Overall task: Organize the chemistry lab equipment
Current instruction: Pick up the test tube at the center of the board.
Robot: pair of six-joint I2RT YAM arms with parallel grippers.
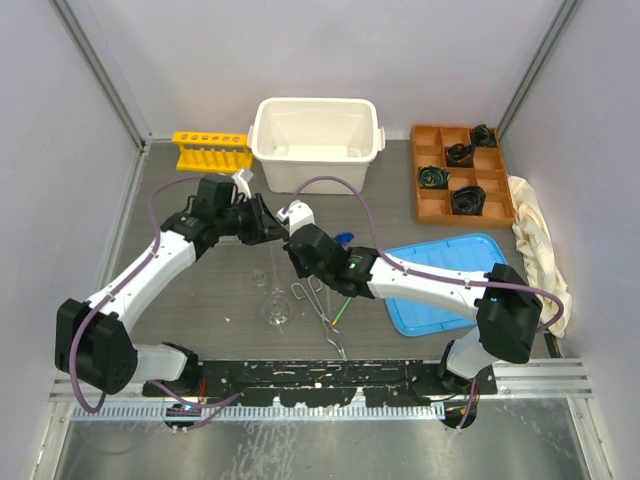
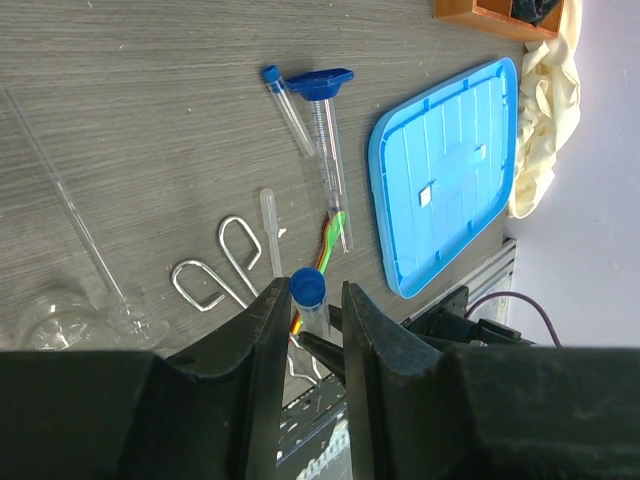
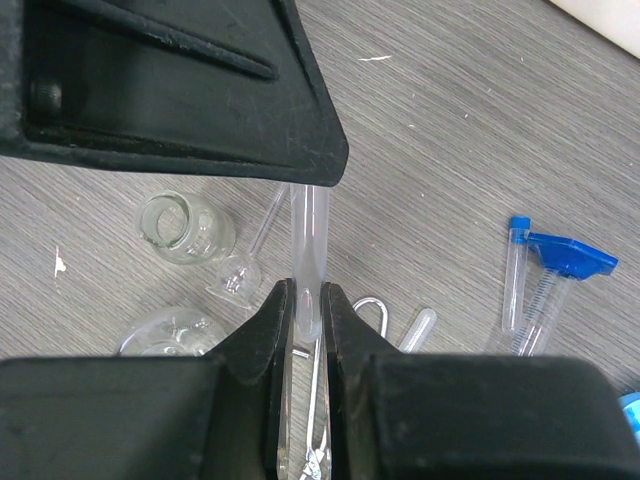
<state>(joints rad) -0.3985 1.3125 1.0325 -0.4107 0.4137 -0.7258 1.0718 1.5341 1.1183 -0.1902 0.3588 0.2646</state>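
blue-capped test tube [image 2: 307,290] in the air over the middle of the bench [image 1: 220,320], between both arms | right fingers [image 3: 260,345]: clamped on its clear end | left fingers [image 2: 265,380]: a little apart around the blue cap

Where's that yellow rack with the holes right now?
In the overhead view, the yellow rack stands at the back left of the table, just to the left of the white tub.
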